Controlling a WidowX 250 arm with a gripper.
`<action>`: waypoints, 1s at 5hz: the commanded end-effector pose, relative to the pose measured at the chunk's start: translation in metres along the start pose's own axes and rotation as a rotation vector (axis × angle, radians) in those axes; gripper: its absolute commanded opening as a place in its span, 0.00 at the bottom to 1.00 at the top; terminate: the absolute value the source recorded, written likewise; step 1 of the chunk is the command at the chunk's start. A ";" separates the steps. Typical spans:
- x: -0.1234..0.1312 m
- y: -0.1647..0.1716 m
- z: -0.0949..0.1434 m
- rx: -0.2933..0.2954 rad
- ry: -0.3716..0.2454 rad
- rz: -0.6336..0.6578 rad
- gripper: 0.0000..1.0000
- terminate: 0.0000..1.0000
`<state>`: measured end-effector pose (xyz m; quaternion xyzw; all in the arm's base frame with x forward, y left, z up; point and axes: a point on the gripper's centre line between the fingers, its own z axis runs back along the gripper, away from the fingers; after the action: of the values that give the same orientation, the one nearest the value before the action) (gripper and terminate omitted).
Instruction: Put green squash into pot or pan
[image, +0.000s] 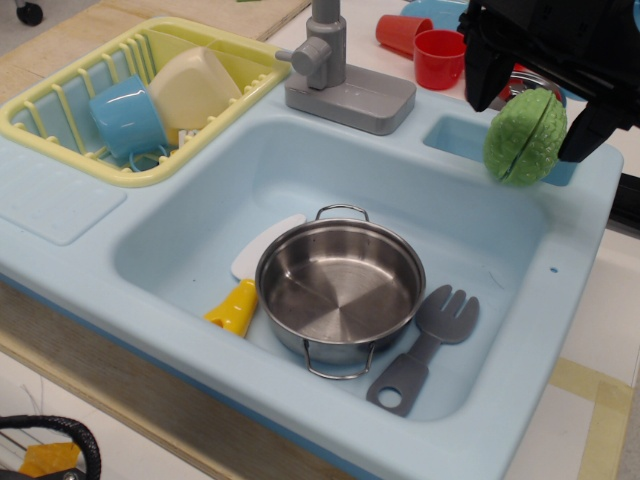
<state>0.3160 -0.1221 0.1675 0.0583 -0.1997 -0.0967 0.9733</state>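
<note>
The green squash (525, 135) is light green and bumpy with a dark seam, and rests on the sink's back right rim by a small side compartment (452, 136). My black gripper (528, 120) hangs over it with one finger on each side. The fingers stand close to it, and a gap still shows at the left finger (480, 85). The shiny steel pot (340, 290), with two wire loop handles, stands empty in the light-blue sink basin (200, 230), lower left of the squash.
A grey fork-spatula (425, 345) lies right of the pot. A yellow item (235, 305) and a white flat piece (262, 245) lie to its left. A grey faucet (330, 60) stands behind the basin. Also in view: red cups (440, 55) and a yellow rack (60, 110) holding cups.
</note>
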 end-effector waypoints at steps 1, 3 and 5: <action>0.018 0.010 -0.003 -0.026 -0.040 0.008 1.00 0.00; 0.013 0.013 -0.023 -0.055 -0.021 0.047 1.00 0.00; 0.010 0.005 -0.036 -0.074 0.011 0.100 0.00 0.00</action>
<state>0.3346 -0.1141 0.1279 0.0174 -0.1803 -0.0397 0.9826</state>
